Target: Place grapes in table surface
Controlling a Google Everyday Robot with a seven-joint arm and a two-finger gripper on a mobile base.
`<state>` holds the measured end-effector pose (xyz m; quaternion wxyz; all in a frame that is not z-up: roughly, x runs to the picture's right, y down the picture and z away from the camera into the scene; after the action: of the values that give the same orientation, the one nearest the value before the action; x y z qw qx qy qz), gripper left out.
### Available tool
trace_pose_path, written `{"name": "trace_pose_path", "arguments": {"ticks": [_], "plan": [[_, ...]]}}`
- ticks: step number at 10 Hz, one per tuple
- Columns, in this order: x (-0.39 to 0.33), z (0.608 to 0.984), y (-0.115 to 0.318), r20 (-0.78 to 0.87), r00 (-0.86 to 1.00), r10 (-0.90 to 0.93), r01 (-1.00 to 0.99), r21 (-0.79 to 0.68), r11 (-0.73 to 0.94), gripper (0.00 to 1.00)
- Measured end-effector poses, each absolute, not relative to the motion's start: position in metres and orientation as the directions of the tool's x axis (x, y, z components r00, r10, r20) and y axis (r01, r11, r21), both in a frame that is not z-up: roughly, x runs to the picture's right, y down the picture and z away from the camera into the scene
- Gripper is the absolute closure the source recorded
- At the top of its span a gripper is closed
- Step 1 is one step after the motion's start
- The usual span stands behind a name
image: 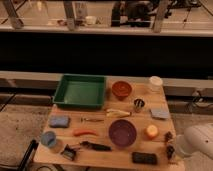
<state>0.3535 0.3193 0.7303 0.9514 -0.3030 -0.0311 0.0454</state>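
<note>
The grapes (169, 137) show as a small dark red-purple cluster at the right edge of the light wooden table surface (116, 156), just right of the orange fruit (151, 131). My gripper (171, 151) is a pale shape right at the grapes, at the table's front right corner, with the white arm (196, 141) coming in from the right. I cannot tell whether the grapes rest on the wood or hang just above it.
A green tray (80, 91) stands back left, with a brown bowl (121, 89), a white cup (155, 83) and a metal cup (139, 104) to its right. A purple bowl (122, 132), black block (144, 158), red chili (84, 132) and blue cup (49, 139) lie in front.
</note>
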Motion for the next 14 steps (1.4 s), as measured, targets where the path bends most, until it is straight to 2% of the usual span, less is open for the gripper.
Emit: {"name": "trace_pose_path", "arguments": {"ticks": [9, 14], "plan": [[0.348, 0.672, 0.259, 0.047, 0.995, 0.093, -0.064, -0.43, 0.901, 1.0], [0.346, 0.663, 0.252, 0.044, 0.995, 0.089, -0.065, -0.4, 0.914, 1.0]]}}
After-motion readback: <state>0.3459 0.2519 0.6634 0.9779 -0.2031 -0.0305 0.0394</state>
